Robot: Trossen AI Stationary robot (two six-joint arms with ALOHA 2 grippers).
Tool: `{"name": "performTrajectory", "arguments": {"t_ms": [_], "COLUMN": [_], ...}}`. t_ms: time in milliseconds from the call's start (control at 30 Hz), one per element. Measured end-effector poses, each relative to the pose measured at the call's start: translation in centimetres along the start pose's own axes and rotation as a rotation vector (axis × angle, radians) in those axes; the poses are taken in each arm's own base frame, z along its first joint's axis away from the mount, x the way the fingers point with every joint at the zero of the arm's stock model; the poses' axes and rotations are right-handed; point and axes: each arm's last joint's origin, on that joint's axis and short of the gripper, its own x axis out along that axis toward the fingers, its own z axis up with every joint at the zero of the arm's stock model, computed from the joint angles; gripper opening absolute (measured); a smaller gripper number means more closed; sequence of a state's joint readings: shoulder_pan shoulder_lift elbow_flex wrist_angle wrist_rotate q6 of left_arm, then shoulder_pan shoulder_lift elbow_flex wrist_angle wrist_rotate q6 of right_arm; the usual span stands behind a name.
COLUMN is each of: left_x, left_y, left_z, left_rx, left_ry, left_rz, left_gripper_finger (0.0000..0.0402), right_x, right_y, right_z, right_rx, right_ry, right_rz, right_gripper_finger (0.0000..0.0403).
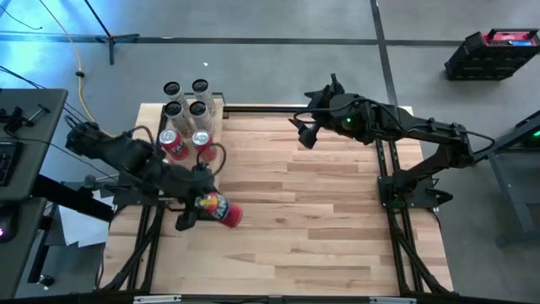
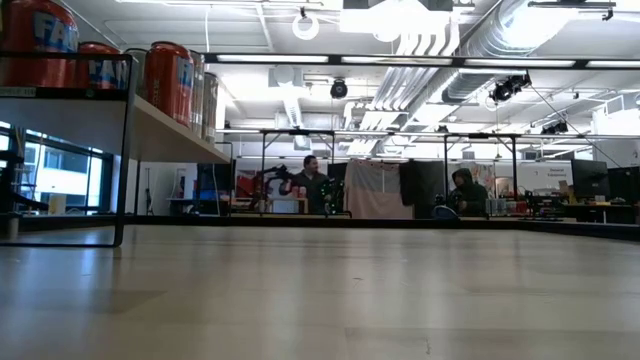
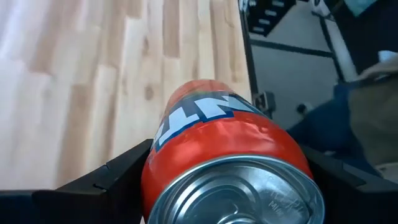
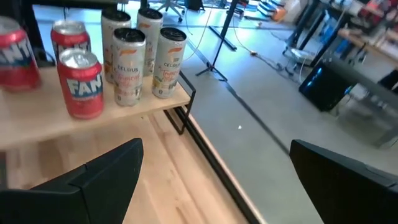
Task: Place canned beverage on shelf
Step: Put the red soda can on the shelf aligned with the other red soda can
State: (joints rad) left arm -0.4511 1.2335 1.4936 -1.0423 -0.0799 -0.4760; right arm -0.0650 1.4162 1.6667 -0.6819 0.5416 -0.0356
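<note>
An orange-red soda can (image 1: 226, 212) is between the fingers of my left gripper (image 1: 211, 208) above the table's left half, short of the shelf; the left wrist view shows the can (image 3: 217, 137) end-on. The shelf (image 1: 219, 110) is a pale board in a black frame at the far left. Three red cans (image 4: 78, 84) and several slim white cans (image 4: 143, 53) stand on it. My right gripper (image 1: 302, 135) hovers open near the far edge, right of the shelf, its fingers (image 4: 99, 174) holding nothing. My left gripper pinches the can between its two fingers, on opposite sides of the can's wall (image 3: 152, 168), near the silver end (image 3: 242, 193) that faces the wrist. The fingers slant down and lie along the can. The can is lifted clear of the table, on its side.
The plank tabletop (image 1: 321, 219) lies bare across its middle and right. The shelf's black frame leg (image 2: 122, 150) stands on the table at the left. People sit far off in the room behind (image 2: 312, 185).
</note>
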Motion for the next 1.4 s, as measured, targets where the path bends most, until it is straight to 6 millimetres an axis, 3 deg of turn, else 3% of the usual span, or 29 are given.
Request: {"name": "performTrajectory", "arguments": {"t_ms": [433,567,800,1133,1400], "left_x": [-7.0,-8.2,-7.9,-6.8,-6.8], "left_y": [2.9,3.6,5.1,9.2,9.5], "left_z": [3.2,4.1,6.6,7.8,7.8], "left_rx": [0.09,0.112,0.203,0.243,0.223], "left_ry": [-0.018,0.055,0.082,0.14,0.136], "left_rz": [0.103,0.154,0.164,0.313,0.285], "left_gripper_finger": [0.0301,0.0301,0.0301,0.0301,0.0301], "right_x": [0.0,0.0,0.0,-0.2,-0.7], "right_y": [0.0,0.0,0.2,0.7,1.6], "right_z": [0.0,0.0,-0.1,-0.5,-0.6], "right_rx": [0.473,0.58,0.614,0.59,0.56], "right_ry": [0.001,0.001,0.027,0.09,0.1], "right_rz": [0.0,0.0,0.046,0.133,0.153], "right_gripper_finger": [0.0392,0.0392,0.0392,0.0392,0.0392]}}
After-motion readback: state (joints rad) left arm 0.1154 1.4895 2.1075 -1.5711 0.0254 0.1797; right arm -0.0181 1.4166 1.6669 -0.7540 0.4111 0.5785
